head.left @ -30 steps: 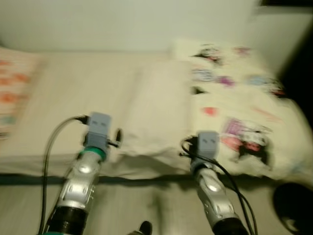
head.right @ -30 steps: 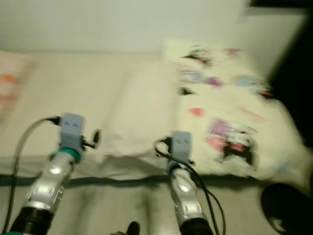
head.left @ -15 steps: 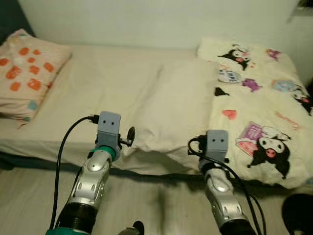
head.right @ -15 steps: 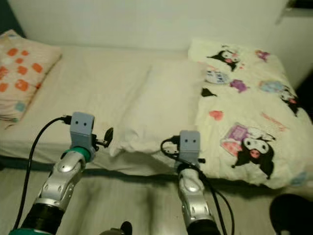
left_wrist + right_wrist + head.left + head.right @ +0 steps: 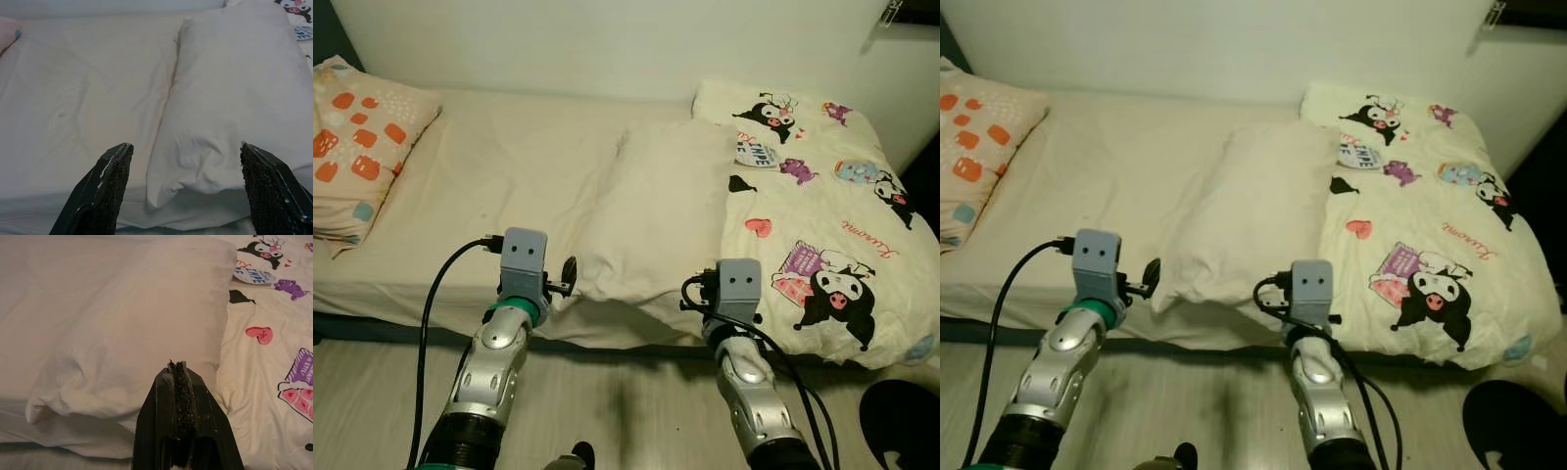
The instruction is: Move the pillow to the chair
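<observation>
Two silver arms reach forward in the left eye view toward a bed (image 5: 460,186) covered with a cream sheet. A plain cream pillow (image 5: 661,211) lies lengthwise near the middle of the mattress, its near end at the bed's front edge. To its right a pale quilt (image 5: 822,206) printed with black-and-white cartoon figures is spread out, its edge touching the pillow's right side. At the far left of the bed rests a second pillow with orange patches (image 5: 357,147). The left arm's grey wrist block sits before the pillow's near left corner, the right arm's block before its near right corner, both over the wooden floor (image 5: 626,411) close to the bed's front edge.

The right eye view shows the same layout, with a dark rounded object (image 5: 1518,421) on the floor at the lower right; what it is cannot quite be made out.

The left wrist view looks along the left gripper (image 5: 188,188), whose two black fingers (image 5: 105,191) stand wide apart, framing the pillow's near corner without touching it. The bare sheet stretches beyond.

The right wrist view shows the right gripper (image 5: 180,382) with its fingers pressed together and nothing between them, pointing at the pillow's near edge, just beside the quilt's seam.
</observation>
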### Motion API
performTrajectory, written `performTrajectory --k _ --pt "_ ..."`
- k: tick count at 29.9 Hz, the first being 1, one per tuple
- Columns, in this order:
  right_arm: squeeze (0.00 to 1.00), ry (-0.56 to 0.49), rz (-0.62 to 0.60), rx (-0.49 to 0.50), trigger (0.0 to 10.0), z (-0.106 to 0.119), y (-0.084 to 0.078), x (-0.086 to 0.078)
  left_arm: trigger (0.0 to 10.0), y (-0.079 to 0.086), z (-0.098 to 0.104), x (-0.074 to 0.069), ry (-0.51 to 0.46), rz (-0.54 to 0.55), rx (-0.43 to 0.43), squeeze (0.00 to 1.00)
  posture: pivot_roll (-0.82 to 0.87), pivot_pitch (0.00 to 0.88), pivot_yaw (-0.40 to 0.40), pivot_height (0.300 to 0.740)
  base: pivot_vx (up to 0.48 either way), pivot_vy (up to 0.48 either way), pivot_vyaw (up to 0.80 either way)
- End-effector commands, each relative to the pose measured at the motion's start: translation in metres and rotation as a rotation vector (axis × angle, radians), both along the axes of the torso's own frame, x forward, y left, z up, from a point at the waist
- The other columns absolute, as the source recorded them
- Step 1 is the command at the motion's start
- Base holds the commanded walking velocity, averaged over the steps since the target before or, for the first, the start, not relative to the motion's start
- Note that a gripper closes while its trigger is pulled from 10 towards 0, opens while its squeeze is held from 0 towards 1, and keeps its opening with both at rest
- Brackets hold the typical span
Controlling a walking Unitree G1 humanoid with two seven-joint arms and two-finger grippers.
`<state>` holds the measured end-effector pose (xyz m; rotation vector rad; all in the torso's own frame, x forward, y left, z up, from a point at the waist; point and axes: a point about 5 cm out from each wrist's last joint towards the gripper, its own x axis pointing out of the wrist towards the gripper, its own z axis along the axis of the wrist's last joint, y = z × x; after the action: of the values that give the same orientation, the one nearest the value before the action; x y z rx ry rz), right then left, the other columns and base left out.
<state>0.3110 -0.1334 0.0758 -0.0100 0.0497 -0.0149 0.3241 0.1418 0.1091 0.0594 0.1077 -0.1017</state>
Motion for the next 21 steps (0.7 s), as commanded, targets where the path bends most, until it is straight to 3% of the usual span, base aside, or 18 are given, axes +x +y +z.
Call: performTrajectory --k 1,21 --pt "0.0 0.022 -0.007 0.013 10.0 -0.0034 -0.001 -0.0016 10.0 -0.0003 -0.0023 -0.0022 0.006 -0.005 -0.012 0.0 0.07 0.046 0.03 0.74 0.322 0.0 0.0" --pt "0.0 0.034 -0.009 0.031 10.0 -0.0044 -0.0006 -0.0009 10.0 0.0028 -0.0016 -0.0023 0.003 0.0 -0.02 0.0 0.07 0.041 0.03 0.74 0.317 0.0 0.0"
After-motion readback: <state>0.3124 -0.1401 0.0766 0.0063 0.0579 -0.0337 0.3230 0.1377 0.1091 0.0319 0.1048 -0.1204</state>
